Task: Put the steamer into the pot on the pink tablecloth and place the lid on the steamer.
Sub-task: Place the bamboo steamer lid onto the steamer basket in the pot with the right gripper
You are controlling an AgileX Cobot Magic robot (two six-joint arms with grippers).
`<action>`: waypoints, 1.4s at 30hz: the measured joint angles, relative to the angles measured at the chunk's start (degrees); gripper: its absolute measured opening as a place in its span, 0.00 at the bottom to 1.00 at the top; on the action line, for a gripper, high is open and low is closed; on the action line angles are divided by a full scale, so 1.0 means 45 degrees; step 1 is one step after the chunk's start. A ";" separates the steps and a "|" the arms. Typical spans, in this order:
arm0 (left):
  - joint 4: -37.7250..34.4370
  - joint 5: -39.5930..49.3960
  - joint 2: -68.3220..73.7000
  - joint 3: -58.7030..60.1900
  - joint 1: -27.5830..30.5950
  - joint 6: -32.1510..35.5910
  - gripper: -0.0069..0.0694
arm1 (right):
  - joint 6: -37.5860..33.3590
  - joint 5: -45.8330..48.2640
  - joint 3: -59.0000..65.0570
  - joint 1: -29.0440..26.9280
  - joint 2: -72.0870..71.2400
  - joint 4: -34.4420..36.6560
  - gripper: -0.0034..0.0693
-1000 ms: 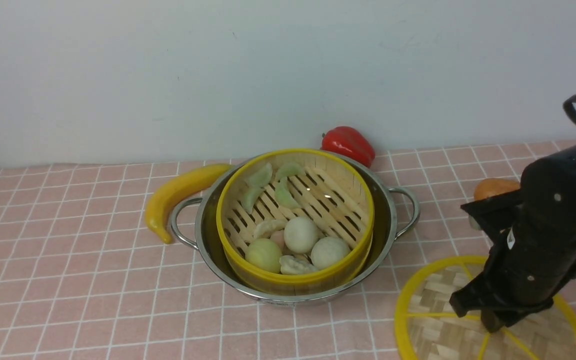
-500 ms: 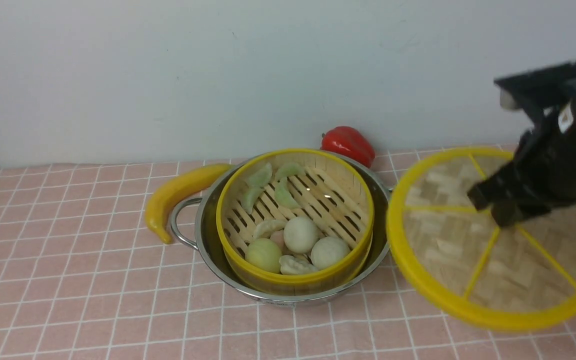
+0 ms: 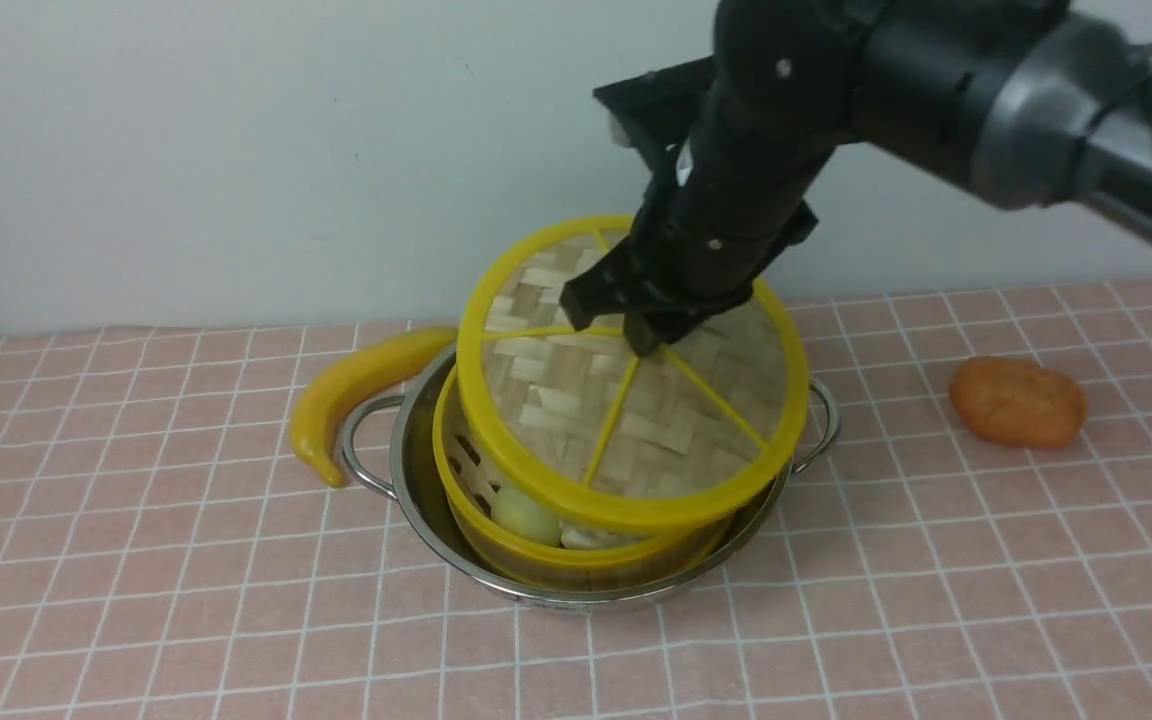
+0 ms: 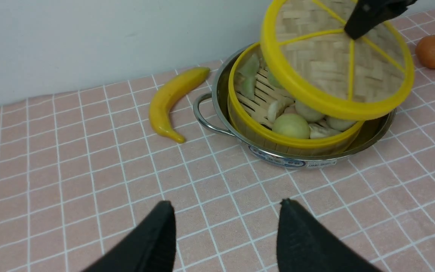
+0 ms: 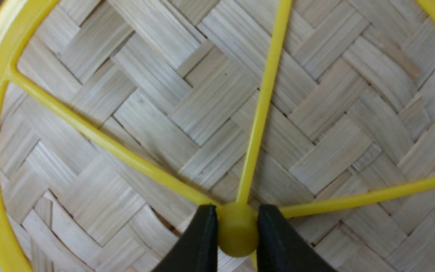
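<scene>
On the pink tablecloth [image 3: 136, 560] sits the steel pot [image 3: 414, 470], and the steamer [image 3: 576, 562] rests inside it, its yellow rim standing a little above the pot's edge. Pale buns [image 4: 291, 124] and dumplings lie on the steamer's slatted floor, partly hidden in the front view.

Above the steamer the right claw [image 3: 636, 325] carries the lid [image 3: 576, 400]. In the right wrist view its two black fingers [image 5: 198, 241] are closed tight on either side of the small yellow knob [image 5: 237, 230] at the middle of the lid, where the yellow spokes meet. The lid is tilted, not level: its far edge is raised toward the wall and its near edge dips low over the front of the steamer. Whether that low edge touches the steamer's rim cannot be told. The lid covers most of the steamer in the front view, leaving a strip of the basket open on the left side.

The left claw [image 4: 225, 206] shows only in its own wrist view, spread wide with nothing between its fingers, above bare cloth on the robot's side of the pot.

A yellow banana [image 3: 356, 385] lies just beside the pot's left handle. An orange lump [image 3: 1016, 402] lies on the cloth well to the right of the pot.
</scene>
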 joint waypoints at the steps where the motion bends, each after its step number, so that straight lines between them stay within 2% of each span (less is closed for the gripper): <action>1: 0.0000 0.0000 0.0000 0.0000 0.0000 0.0000 0.55 | 0.0025 0.0000 -0.0213 0.0101 0.0242 -0.0011 0.25; 14: 0.0000 0.0000 0.0000 0.0000 0.0000 0.0000 0.55 | 0.0064 0.0036 -0.0798 0.0350 0.1273 -0.0670 0.25; 42: 0.0000 0.0000 0.0000 0.0000 0.0000 0.0000 0.55 | -0.0849 0.0050 -0.0798 0.0350 0.1763 -0.0252 0.25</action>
